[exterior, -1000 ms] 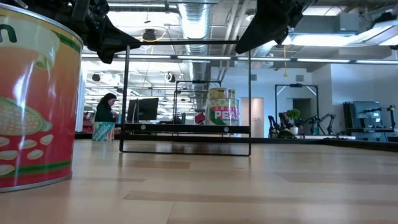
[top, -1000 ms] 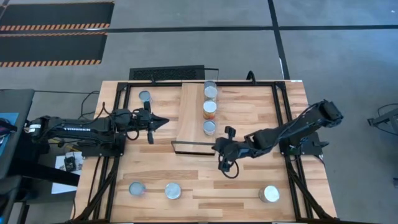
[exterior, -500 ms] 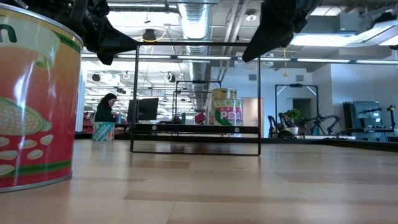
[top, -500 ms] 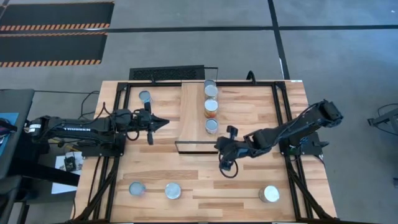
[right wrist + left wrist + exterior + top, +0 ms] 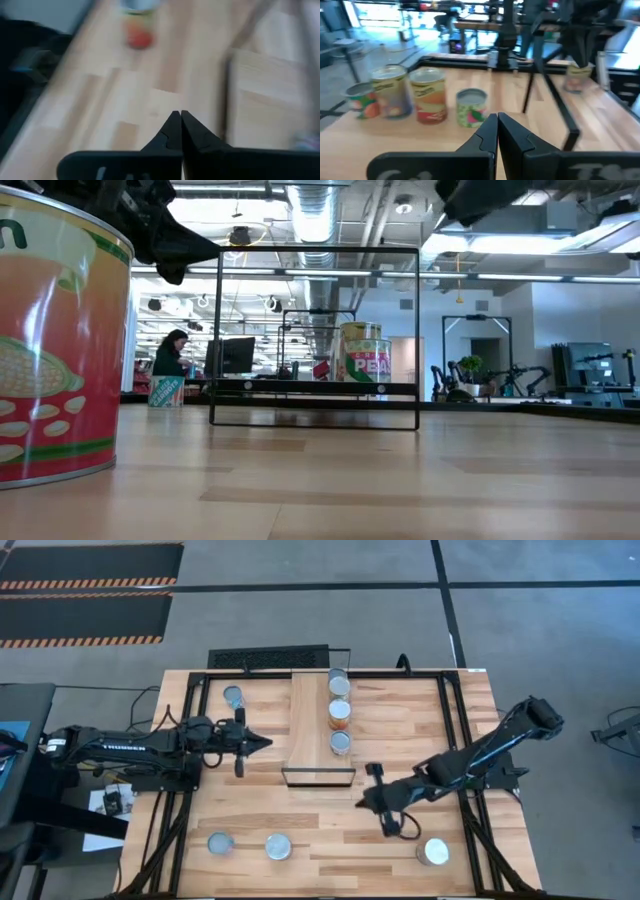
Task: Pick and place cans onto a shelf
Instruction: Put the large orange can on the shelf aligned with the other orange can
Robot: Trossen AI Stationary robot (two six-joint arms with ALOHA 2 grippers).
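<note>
Light-wood shelf (image 5: 312, 720) edged in thin black frame, four round silver-topped cans (image 5: 340, 711) lined along its right side, four more scattered on the slatted table (image 5: 410, 705), both end effectors seen pinched together and empty, left end effector (image 5: 262, 742) beside shelf, right end effector (image 5: 364, 802) below it.

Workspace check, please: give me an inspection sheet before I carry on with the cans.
Surface: slatted wooden table, black-framed.
Job's things: shelf carries four cans in a row along its right edge; one can stands left of it; three more near the front edge.
Clutter: nothing seen.
Grippers: left gripper shut, empty, left of the shelf; right gripper shut, empty, front-right of it.
Cables: loose leads off the table's left.
Surroundings: person seated far behind.
</note>
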